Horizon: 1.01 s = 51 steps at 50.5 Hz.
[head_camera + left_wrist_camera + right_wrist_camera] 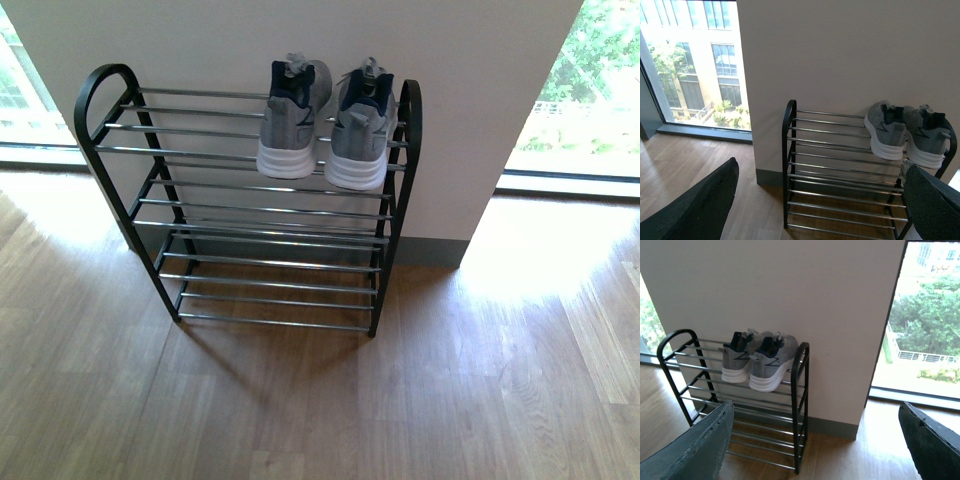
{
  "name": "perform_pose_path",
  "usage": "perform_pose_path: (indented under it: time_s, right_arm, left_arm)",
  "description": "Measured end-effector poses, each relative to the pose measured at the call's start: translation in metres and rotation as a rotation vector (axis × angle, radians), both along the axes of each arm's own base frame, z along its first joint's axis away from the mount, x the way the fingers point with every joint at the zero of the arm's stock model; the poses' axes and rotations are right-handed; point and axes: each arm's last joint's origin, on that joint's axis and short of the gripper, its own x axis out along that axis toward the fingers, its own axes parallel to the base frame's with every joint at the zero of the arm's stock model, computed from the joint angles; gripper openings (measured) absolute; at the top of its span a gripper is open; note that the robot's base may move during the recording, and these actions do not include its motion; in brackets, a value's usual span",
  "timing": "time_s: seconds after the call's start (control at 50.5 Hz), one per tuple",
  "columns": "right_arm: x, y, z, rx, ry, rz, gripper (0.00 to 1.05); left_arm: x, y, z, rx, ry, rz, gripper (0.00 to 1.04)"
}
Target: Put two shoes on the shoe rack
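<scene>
Broad dark fingers (700, 205), matte and round-tipped
The left end effector (820, 167) carries two thick black ones with a faintly grainy surface. On the right end effector (815, 410), one finger (695, 450) looks grey-green with a finely dotted edge and the other finger (932, 442) is near-black.

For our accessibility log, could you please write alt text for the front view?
Two grey shoes sit side by side, heels toward the camera, at the right end of the top tier of a black rack against a white wall. The floor is wood, with bright windows either side; no arm shows.
</scene>
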Motion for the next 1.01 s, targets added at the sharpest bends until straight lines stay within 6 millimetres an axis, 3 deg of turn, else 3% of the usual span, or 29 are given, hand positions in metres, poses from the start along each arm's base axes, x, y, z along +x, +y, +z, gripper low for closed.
perform_pose_path:
  time_s: [1.009]
  right_arm:
    - [0.0001, -0.0001, -0.0004, 0.001, 0.003, -0.008, 0.95]
  left_arm:
    - [0.0000, -0.0001, 0.0000, 0.002, 0.000, -0.005, 0.95]
